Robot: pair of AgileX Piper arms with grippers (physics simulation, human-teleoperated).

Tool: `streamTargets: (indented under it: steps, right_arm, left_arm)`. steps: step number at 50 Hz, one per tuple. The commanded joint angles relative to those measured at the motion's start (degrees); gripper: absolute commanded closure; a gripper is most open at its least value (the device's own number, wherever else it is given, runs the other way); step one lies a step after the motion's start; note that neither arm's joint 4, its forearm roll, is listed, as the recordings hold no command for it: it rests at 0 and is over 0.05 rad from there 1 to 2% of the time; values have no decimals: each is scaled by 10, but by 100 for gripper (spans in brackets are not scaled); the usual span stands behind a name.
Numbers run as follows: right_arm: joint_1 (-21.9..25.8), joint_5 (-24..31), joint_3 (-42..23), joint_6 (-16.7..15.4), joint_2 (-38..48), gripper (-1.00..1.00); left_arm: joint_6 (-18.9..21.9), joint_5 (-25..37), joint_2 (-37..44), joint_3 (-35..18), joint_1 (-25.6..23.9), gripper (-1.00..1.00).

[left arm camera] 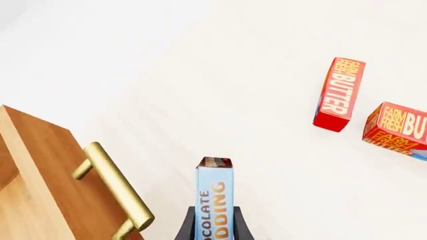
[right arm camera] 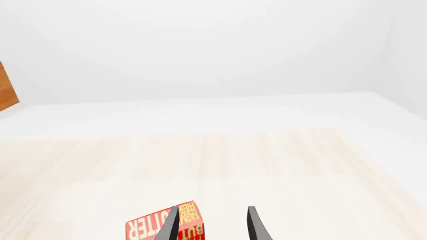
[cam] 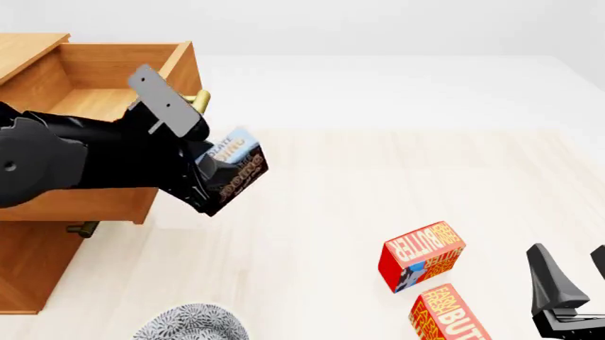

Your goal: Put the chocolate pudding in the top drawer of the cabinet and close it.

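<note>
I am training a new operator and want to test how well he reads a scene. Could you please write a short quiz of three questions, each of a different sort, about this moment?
1. True or false: the top drawer of the cabinet stands open.
2. Multiple choice: what does the left pincer hold? A) a butter box B) the chocolate pudding C) nothing
3. Fill in: the front view shows ___ butter boxes, the nearer butter box and the farther butter box, near the right pincer.

Key
1. True; its inside shows from above.
2. B; the box is clamped outside the drawer, beside its front.
3. Two; the right pincer is open and holds neither.
</note>
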Motion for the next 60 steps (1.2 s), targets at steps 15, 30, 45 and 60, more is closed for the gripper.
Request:
streamTargets:
  steps: [15, 30, 45, 60]
  right_arm:
    - [-1, -1, 0, -4, -2, -100]
    - [-1, -1, 0, -4, -2, -100]
    - [-1, -1, 0, -4, -2, -100]
    - [-1, -1, 0, -4, -2, -100]
  left_arm:
    - [26, 63, -68, -57, 21, 100]
    - [40, 130, -95, -136, 40, 100]
    - [48, 190, -92, -235, 61, 100]
    - [58, 218, -84, -293, 123, 100]
